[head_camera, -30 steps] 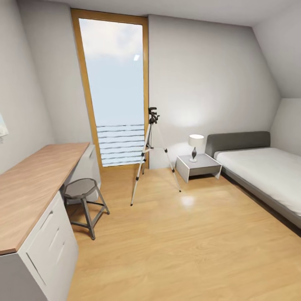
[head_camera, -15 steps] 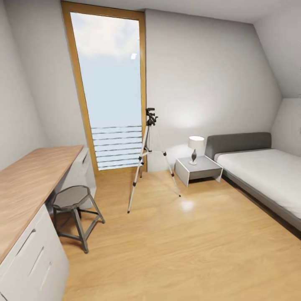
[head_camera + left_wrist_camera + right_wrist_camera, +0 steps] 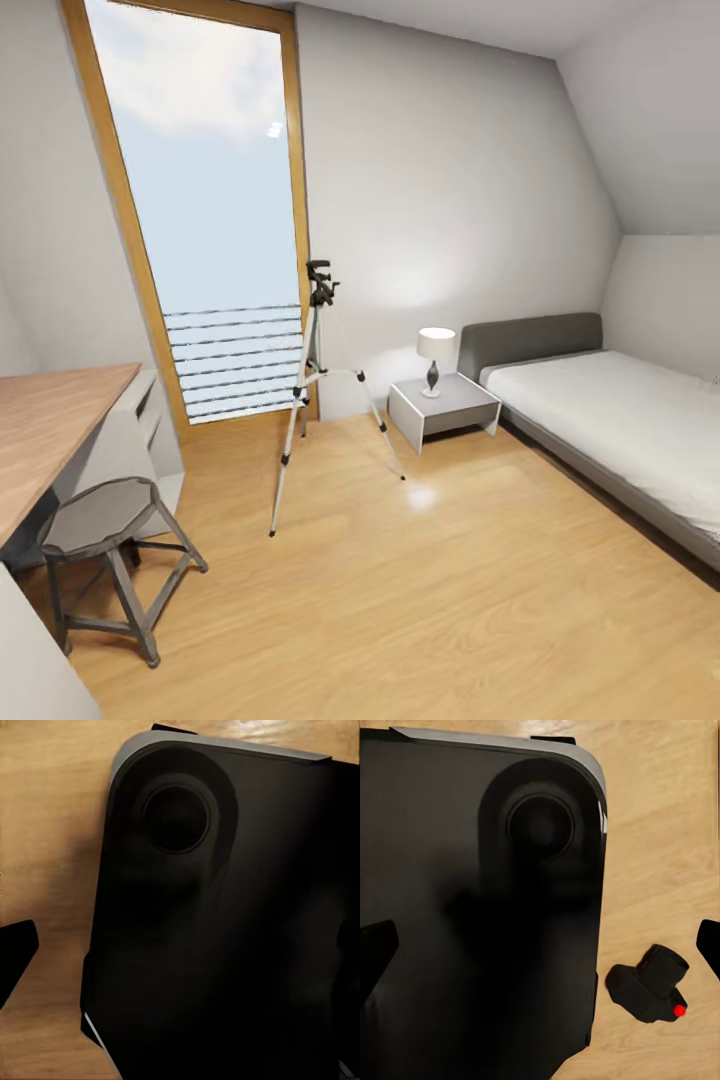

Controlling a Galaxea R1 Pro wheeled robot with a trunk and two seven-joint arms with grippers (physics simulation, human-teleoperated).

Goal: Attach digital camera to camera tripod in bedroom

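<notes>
From my head I look into the bedroom (image 3: 470, 180). The tripod (image 3: 318, 385) stands upright on the wood floor (image 3: 420, 600) in front of the tall window (image 3: 200, 220), its three legs spread and its black head bare. To its right is a small grey nightstand (image 3: 445, 408) with a lamp (image 3: 435, 358) on it, and beside that the grey bed (image 3: 610, 420) along the right wall. On my left is the corner of the desk (image 3: 45, 440), with a round stool (image 3: 100, 550) just beside it.

Along my left gripper (image 3: 15, 952) I see the black base of my own body (image 3: 225, 922) over the floor; one dark fingertip shows at the edge, so I cannot tell whether the fingers are apart or together.

Along my right gripper (image 3: 540, 945) both fingertips sit at opposite edges, spread wide with nothing between them. The camera (image 3: 651, 984) lies on the floor just beside my base (image 3: 472, 907), its red dot showing.
</notes>
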